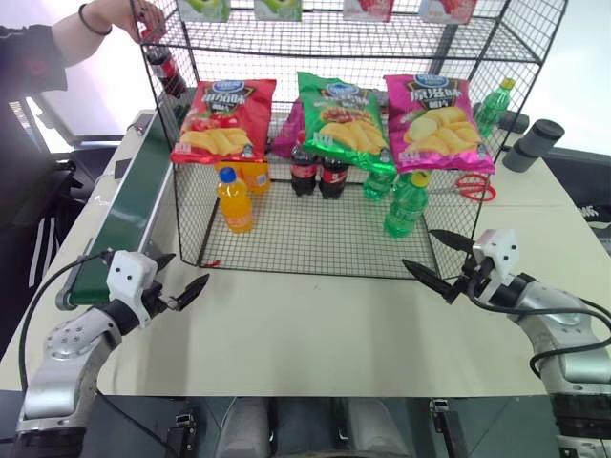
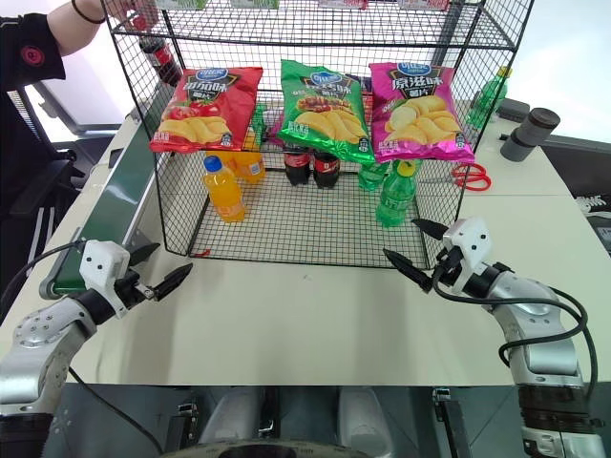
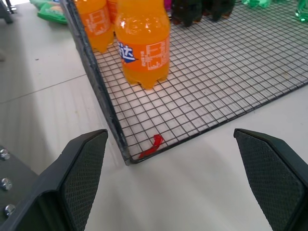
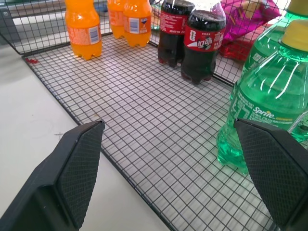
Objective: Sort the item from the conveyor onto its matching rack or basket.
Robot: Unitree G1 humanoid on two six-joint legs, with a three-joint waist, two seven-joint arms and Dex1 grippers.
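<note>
Nearest the camera, at lower left of the left eye view, the left gripper [image 1: 175, 279] hangs over bare table [image 1: 315, 324] with its two black fingers spread wide and nothing between them; at lower right the right gripper [image 1: 441, 259] matches it, splayed full and empty, just before the front edge of the cage [image 1: 296, 243]. The left one is moving, the right one barely, and the item has not yet been delivered. That cola bottle [image 1: 167, 69] is at upper left of the frame, in a person's hand [image 1: 141, 16], above the far end of the conveyor [image 1: 124, 215]; through the wire it is hard to say whether it already rests on the belt. The cage is laid out by kind: orange bottles [image 1: 235, 200] at left under the red crisp bag [image 1: 223, 119], two colas [image 1: 319, 170] in the middle under the green bag [image 1: 344, 119], green bottles [image 1: 406, 203] at right under the pink bag [image 1: 434, 122]. So the incoming cola likely belongs beside the middle pair. The left gripper is close to the near belt end, probably to take it there.
</note>
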